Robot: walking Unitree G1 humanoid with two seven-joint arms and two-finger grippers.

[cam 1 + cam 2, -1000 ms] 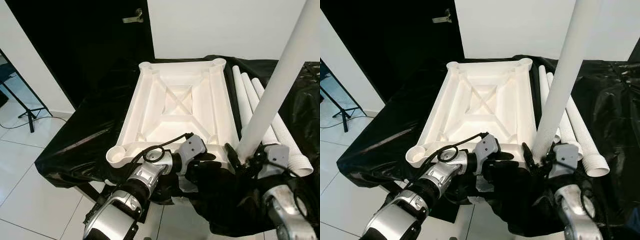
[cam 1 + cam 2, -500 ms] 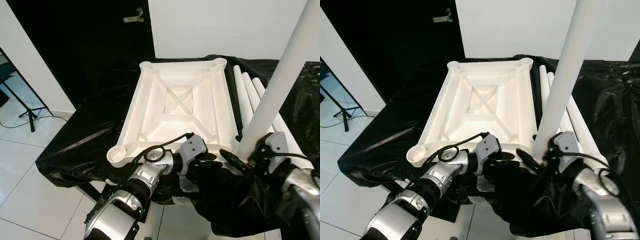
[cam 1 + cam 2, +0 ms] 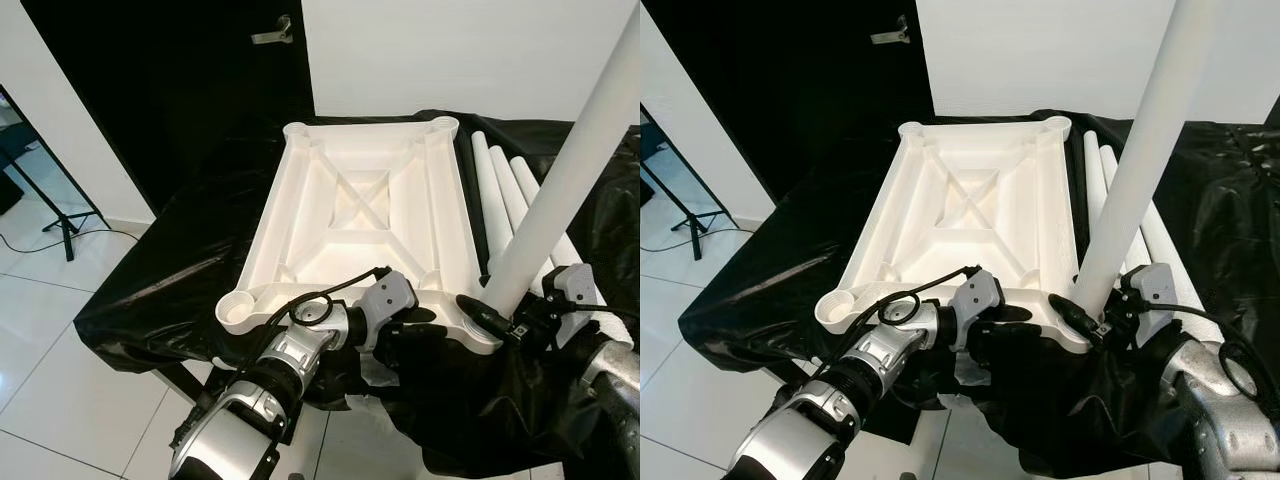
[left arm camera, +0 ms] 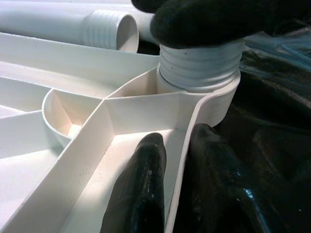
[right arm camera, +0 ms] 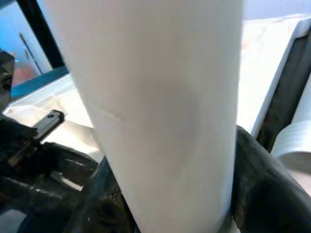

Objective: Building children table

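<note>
The white table top (image 3: 350, 215) lies upside down on a black cloth. A long white table leg (image 3: 560, 190) stands upright and slightly tilted in the near right corner socket. Its threaded end (image 4: 199, 68) sits in that socket. My right gripper (image 3: 495, 318) is shut on the leg just above the socket, with black fingers (image 5: 262, 174) on both sides of the tube (image 5: 160, 97). My left gripper (image 3: 415, 322) is shut on the table top's near rim (image 4: 146, 109) beside that corner, one finger (image 4: 141, 194) inside the wall and one outside.
Three more white legs (image 3: 510, 195) lie side by side on the cloth, right of the table top. The black cloth (image 3: 180, 260) hangs over the near edge. A dark door (image 3: 170, 80) stands at the far left, and a tripod's feet (image 3: 60, 225) rest on the tiled floor.
My right wrist and forearm have swung out to the right around the leg's base, still shut on the leg. The left gripper has stayed on the rim.
</note>
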